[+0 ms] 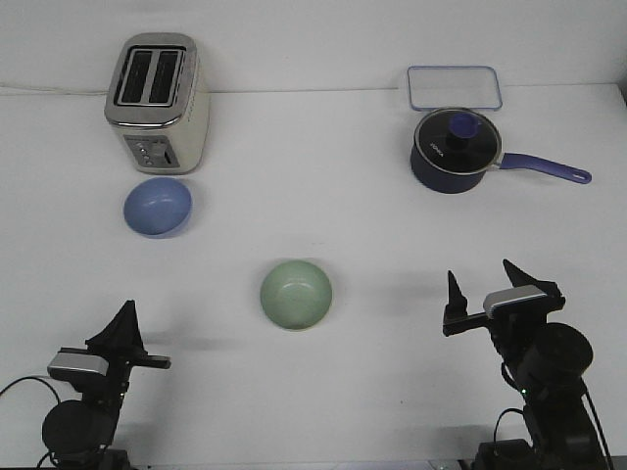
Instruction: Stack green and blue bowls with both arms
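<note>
The right arm's fingers (pixel 481 285) stand spread wide near the front right corner of the tabletop (pixel 323 392), two dark points aimed upward with a clear gap between them and nothing in it. The left arm's fingers (pixel 125 323) rise near the front left corner as one dark pointed shape; whether they are parted or together cannot be told from this angle, and they touch nothing.

Between the two arms, slightly left of the middle and toward the front edge, the green bowl (pixel 296 294) sits upright and empty, well apart from both sets of fingers. The blue bowl (pixel 158 207) sits upright farther back toward the left edge, apart from the green one and just in front of the toaster (pixel 158 101), which stands near the back left corner.

Toward the back right corner a dark blue saucepan (pixel 453 150) with a lid stands with its handle pointing to the right edge. Just behind it lies a clear rectangular lid or tray (pixel 455 88) with a bluish rim, at the back edge.

The tabletop is plain matte white, with soft shadows under each object. Behind it rises a white wall (pixel 313 39), and a thin cable (pixel 49 88) runs along the back edge to the toaster.
</note>
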Robot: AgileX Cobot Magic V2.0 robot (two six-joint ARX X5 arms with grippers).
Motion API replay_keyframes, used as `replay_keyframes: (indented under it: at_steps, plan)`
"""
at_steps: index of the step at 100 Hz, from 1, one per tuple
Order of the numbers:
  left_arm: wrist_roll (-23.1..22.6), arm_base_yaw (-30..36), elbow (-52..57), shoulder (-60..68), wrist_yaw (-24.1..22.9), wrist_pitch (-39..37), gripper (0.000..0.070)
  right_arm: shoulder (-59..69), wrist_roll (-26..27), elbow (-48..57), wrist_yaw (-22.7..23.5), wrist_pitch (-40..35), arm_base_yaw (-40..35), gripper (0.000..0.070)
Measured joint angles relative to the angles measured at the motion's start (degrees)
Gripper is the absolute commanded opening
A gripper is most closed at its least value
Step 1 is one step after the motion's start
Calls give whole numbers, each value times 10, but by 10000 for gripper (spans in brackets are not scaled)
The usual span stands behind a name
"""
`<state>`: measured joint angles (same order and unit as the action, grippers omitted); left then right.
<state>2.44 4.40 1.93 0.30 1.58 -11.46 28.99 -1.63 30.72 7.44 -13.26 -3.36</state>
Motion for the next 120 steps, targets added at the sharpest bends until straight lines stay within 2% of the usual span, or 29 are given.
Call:
replay_keyframes:
  at_steps: [94, 106, 120]
  plan:
    - [0, 0, 1, 0, 0, -10, 11, 1, 2, -1, 0, 5, 0, 638]
    - [0, 0, 24, 2, 0, 27, 10, 1, 2, -1, 0, 5, 0, 638]
    - [0, 0, 105, 22, 0, 81, 11, 1, 2, -1, 0, 5, 0, 638]
